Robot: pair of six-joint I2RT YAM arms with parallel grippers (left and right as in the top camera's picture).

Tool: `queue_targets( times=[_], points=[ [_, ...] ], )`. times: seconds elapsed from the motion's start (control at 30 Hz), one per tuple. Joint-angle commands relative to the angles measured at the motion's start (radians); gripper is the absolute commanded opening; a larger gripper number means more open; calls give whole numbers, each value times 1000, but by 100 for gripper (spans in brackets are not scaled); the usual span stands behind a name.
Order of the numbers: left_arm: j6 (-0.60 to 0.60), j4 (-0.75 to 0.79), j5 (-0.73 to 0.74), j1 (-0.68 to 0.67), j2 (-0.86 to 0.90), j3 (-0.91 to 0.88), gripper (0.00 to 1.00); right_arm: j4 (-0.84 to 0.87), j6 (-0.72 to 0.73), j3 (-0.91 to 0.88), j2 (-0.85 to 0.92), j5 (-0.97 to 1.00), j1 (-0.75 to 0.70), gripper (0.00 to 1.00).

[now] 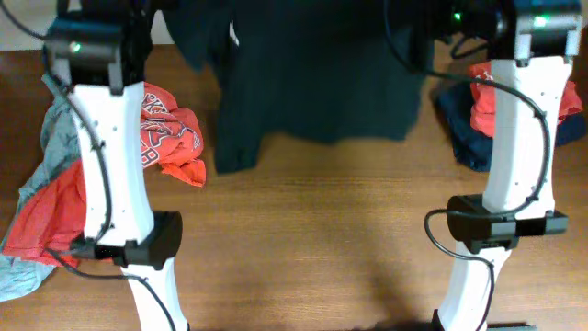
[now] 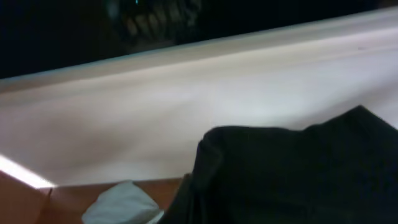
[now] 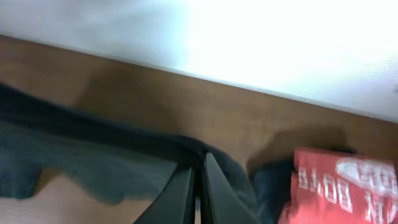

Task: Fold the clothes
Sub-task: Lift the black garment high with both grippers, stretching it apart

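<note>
Fingers of the left gripper are closed. Red garments (image 1: 170, 138) are heaped at 9 o'clock on the table (image 1: 322, 239). The dark shirt (image 1: 317, 78) is seen at 12 o'clock, pinched by the narrowly closed right gripper (image 3: 200, 160).

Both my arms stretched forward, near parallel: left arm (image 1: 115, 175), right arm (image 1: 519, 138), wrists at the far end. My right pincer (image 3: 200, 160) has its fingers pressed together. My left pincer: closed.
</note>
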Motion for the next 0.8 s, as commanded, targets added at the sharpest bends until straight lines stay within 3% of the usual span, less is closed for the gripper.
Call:
queue_targets(
  times=[0.0, 0.1, 0.2, 0.37, 0.77],
  points=[
    [51, 74, 7, 33, -23, 10, 0, 68, -21, 8, -14, 16, -3, 4],
    [96, 86, 78, 38, -29, 10, 0, 117, -31, 8, -13, 20, -4, 4],
    [102, -15, 76, 38, -27, 10, 0, 94, -30, 8, -5, 19, -5, 4],
    [64, -237, 84, 38, -17, -27, 0, -45, -19, -28, 23, 14, -9, 4],
    [-63, -513, 129, 38, 23, -123, 0, -351, 3, -196, 57, -118, -60, 4]
  ],
)
